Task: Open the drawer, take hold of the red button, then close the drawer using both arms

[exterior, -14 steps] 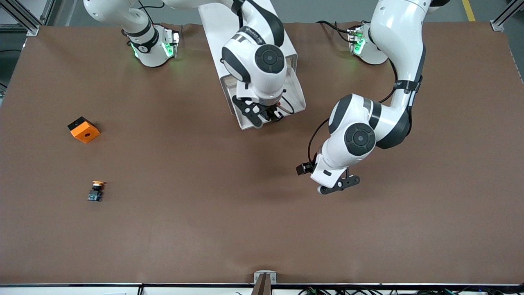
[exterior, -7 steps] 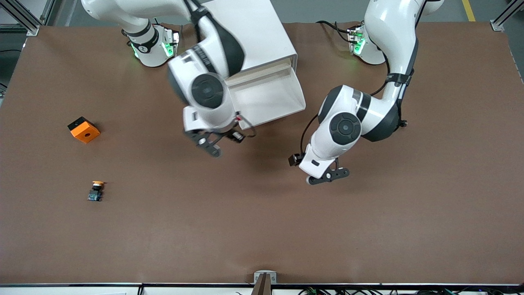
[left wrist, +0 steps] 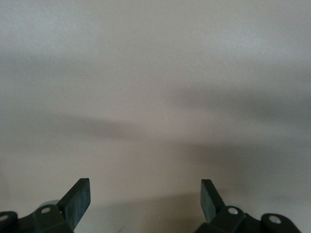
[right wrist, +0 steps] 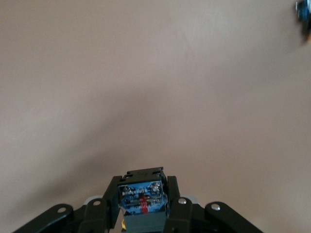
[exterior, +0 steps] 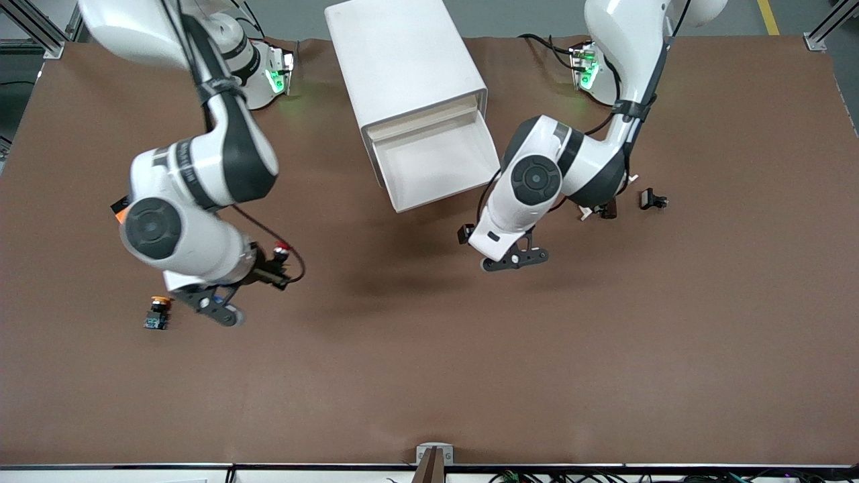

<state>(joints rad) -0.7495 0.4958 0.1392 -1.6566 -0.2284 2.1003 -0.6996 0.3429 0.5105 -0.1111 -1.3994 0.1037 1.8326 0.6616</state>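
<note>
Two arms were up over the tabletop [exterior: 429, 376]. Right claw [exterior: 272, 268], lower left of frame, pinched the button [right wrist: 142, 196] by its body, red cap poking out to the side, prob so it could be carried clear and set down. Left claw [left wrist: 145, 204] hung spread w/ nothing in it, just below the open drawer [exterior: 436, 164] at center top, likely lined up to push it shut. Nearby: orange-yellow button [exterior: 156, 313] close to the right claw, orange cube [exterior: 121, 213] mostly hidden by the arm, small black bits [exterior: 652, 199] at right. Nothing blocked the drawer front.
</note>
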